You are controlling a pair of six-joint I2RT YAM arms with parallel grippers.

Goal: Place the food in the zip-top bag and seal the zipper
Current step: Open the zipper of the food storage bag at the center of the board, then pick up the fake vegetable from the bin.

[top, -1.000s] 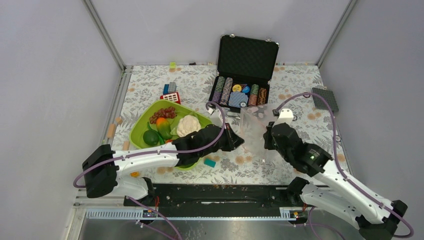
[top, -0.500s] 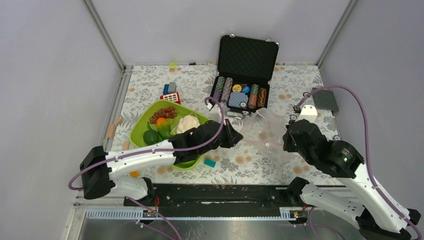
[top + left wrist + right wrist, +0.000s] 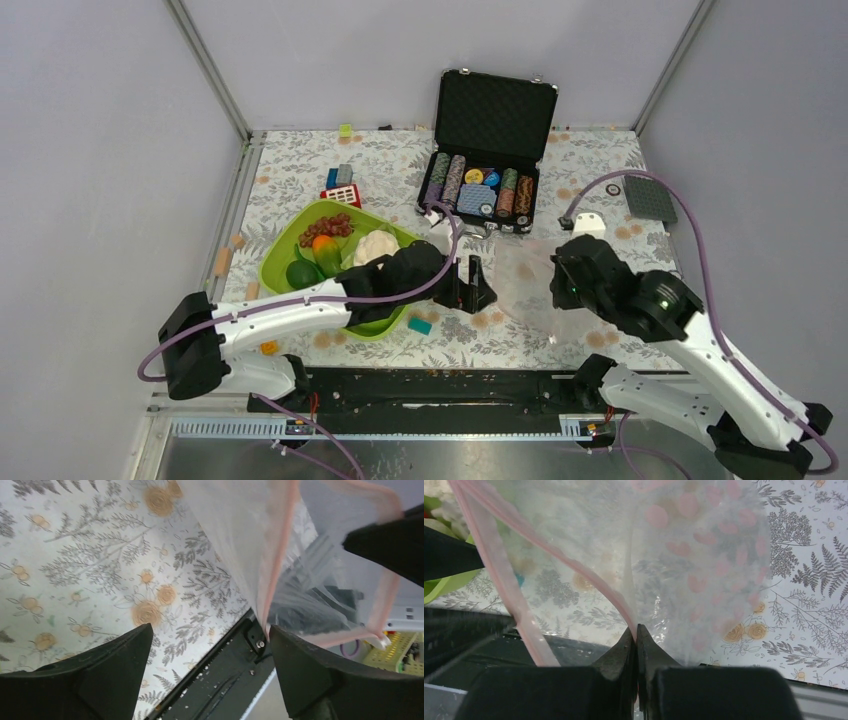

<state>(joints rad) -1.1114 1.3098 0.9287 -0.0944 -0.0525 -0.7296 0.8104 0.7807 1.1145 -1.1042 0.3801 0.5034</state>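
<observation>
The clear zip-top bag (image 3: 522,275) hangs between my two arms, above the floral table. My right gripper (image 3: 636,630) is shut on its pink zipper (image 3: 499,565), pinching the strip at the mouth; in the top view it (image 3: 560,285) sits at the bag's right edge. My left gripper (image 3: 478,285) stands open just left of the bag. In the left wrist view the bag (image 3: 250,530) and zipper (image 3: 280,555) hang by the right fingertip, nothing between the jaws (image 3: 210,630). The food lies in the tray: cauliflower (image 3: 375,245), grapes (image 3: 327,225), orange fruit (image 3: 322,242), dark green fruit (image 3: 300,273).
The lime-green tray (image 3: 268,270) lies under my left arm. An open black case (image 3: 495,110) with poker chips stands at the back. Building blocks (image 3: 342,185) lie at back left, a teal block (image 3: 420,325) near the front, a grey plate (image 3: 650,198) at right.
My left gripper has opened and let go of the bag's edge. The right gripper has shifted slightly right with the bag, which now hangs from it alone.
</observation>
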